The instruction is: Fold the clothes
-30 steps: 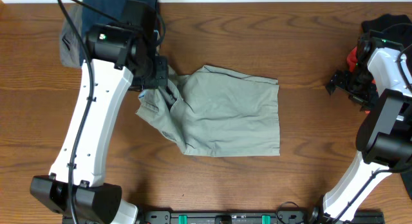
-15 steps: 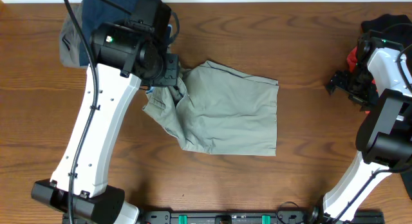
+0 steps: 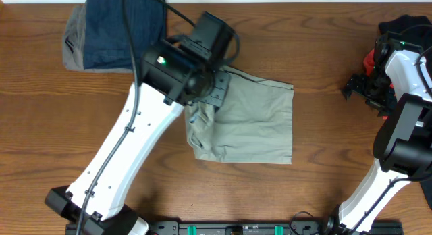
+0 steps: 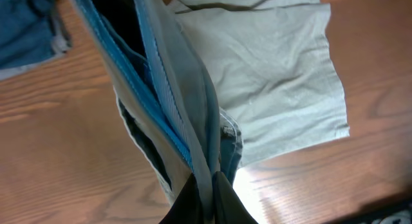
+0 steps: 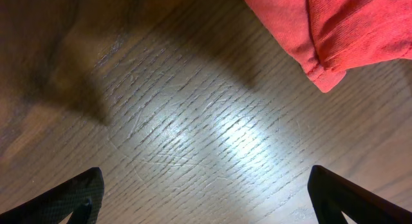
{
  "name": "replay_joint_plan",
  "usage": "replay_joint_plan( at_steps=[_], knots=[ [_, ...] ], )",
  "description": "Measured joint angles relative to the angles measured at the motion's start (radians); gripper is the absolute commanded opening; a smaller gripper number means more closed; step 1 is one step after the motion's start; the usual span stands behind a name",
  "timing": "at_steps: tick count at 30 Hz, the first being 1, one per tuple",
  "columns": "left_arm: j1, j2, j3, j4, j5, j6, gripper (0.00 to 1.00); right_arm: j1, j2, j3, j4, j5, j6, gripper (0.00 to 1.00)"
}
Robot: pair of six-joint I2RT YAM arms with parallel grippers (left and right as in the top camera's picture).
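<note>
Left end effector (image 4: 206,185) pinched on trousers (image 3: 256,123) edge, fabric raised over lower layer to form fold; right end effector (image 5: 206,201) wide, empty, well apart.

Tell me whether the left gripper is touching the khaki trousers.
Touching. The left wrist view shows the left gripper shut on a fold of the khaki trousers.

Pale khaki trousers (image 3: 260,123) lying partly folded on a wooden table (image 3: 324,188).
The garment forms a rough rectangle near the table's middle, smooth and flat along its right side. Its left edge is bunched and raised, hanging in narrow folds. The left wrist view shows stitched seams and blue inner lining there.
</note>
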State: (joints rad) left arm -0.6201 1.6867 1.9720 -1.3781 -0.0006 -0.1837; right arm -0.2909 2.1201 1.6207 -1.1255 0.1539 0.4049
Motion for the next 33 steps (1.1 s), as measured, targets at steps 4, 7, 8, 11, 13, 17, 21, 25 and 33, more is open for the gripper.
replay_joint_plan(
  at_steps=[4, 7, 8, 11, 13, 17, 21, 25, 33],
  knots=[
    [-0.048, 0.039, 0.001, 0.002, 0.000, -0.015, 0.06, 0.000, 0.000, 0.000, 0.000, 0.000, 0.000, 0.99],
    [-0.073, 0.098, 0.001, 0.013, 0.000, -0.034, 0.06, 0.000, 0.000, 0.000, 0.000, 0.000, 0.000, 0.99],
    [-0.083, 0.126, 0.001, 0.021, 0.001, -0.039, 0.06, 0.000, 0.000, 0.000, 0.000, 0.000, 0.000, 0.99],
    [-0.102, 0.201, 0.000, 0.057, 0.019, -0.054, 0.06, 0.000, 0.000, 0.000, 0.000, 0.000, 0.000, 0.99],
    [-0.111, 0.241, 0.000, 0.087, 0.044, -0.058, 0.06, 0.000, 0.000, 0.000, 0.000, 0.000, 0.000, 0.99],
    [-0.117, 0.271, 0.000, 0.105, 0.075, -0.064, 0.06, 0.000, 0.000, 0.000, 0.000, 0.000, 0.000, 0.99],
    [-0.108, 0.266, 0.000, 0.079, 0.047, -0.068, 0.06, 0.000, 0.000, 0.000, 0.000, 0.000, 0.000, 0.99],
    [-0.068, 0.254, 0.000, 0.015, -0.003, -0.075, 0.06, 0.000, 0.000, 0.000, 0.000, 0.000, 0.000, 0.99],
    [0.113, 0.153, 0.003, -0.094, -0.127, -0.078, 0.06, 0.000, 0.000, 0.000, 0.000, 0.000, 0.000, 0.99]
  ],
)
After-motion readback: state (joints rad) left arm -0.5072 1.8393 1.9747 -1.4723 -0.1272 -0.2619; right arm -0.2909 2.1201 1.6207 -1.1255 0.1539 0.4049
